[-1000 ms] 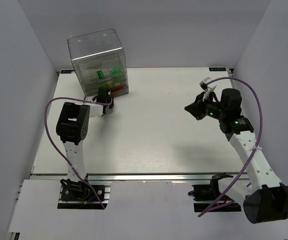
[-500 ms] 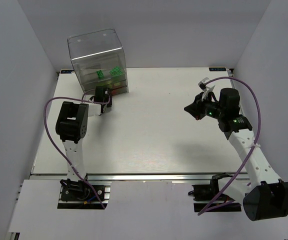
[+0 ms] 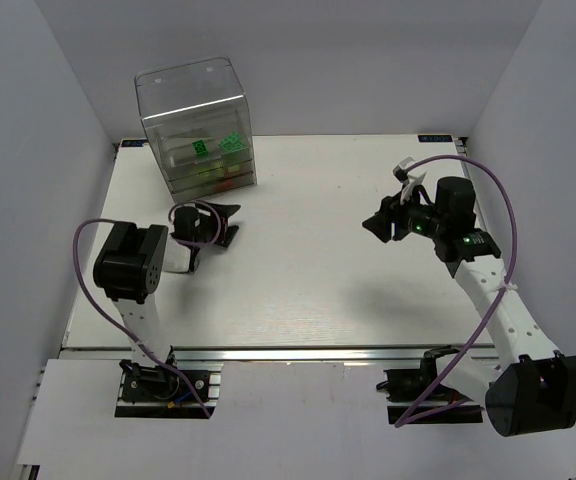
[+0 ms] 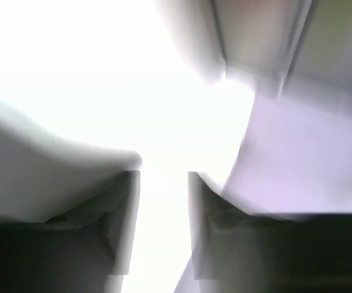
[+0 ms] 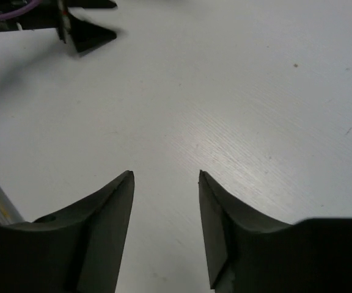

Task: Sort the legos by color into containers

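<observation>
Legos (image 3: 232, 143) lie inside the clear containers (image 3: 193, 110): green in an upper tier, red lower. None is seen loose on the surface (image 3: 298, 270). Left gripper (image 3: 228, 224) and right gripper (image 3: 375, 226) are both spread, holding nothing. Sorting judged essentially complete.

Top view: high above the near edge, looking down over the whole table (image 3: 298, 290).
Left wrist: very close, blurred.
Right wrist: well above the same table.
</observation>
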Available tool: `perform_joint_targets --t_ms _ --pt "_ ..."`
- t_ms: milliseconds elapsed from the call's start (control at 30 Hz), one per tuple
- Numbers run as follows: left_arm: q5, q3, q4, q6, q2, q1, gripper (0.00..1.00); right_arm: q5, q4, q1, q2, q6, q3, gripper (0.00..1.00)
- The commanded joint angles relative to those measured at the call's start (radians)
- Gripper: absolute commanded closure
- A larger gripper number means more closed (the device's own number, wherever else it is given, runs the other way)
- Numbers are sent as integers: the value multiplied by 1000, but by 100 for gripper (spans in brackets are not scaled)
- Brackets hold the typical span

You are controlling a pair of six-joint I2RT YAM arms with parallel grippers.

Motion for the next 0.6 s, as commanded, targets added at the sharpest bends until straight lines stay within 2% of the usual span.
perform_joint_targets --t_ms 0,33,67,133,200,267,300,333,400,567 --pt "336 -160 432 96 -107 -4 2 19 35 -2 14 -41 -11 45" --pt "448 -225 638 94 -121 -4 2 22 35 -5 19 -53 -11 40" --pt "502 -244 708 79 -148 -4 2 19 32 -7 24 -62 -11 34" --pt "646 -265 777 66 -197 -4 2 14 33 -11 24 -76 -19 27" --pt "723 -265 743 114 -309 -4 2 3 38 -17 25 -75 -21 16" --pt "792 -239 489 291 -415 -13 2 2 48 -26 22 -59 -19 13" --pt "788 -221 359 395 -540 -23 2 -1 50 -39 19 -55 -21 12" --pt "768 -190 17 630 -608 -34 2 3 62 -43 16 -43 -30 12" --pt "672 -115 -314 800 -761 -34 2 15 99 -57 7 3 -41 11" --pt "601 -61 -593 1124 -972 -34 2 54 144 -106 10 86 -57 11"
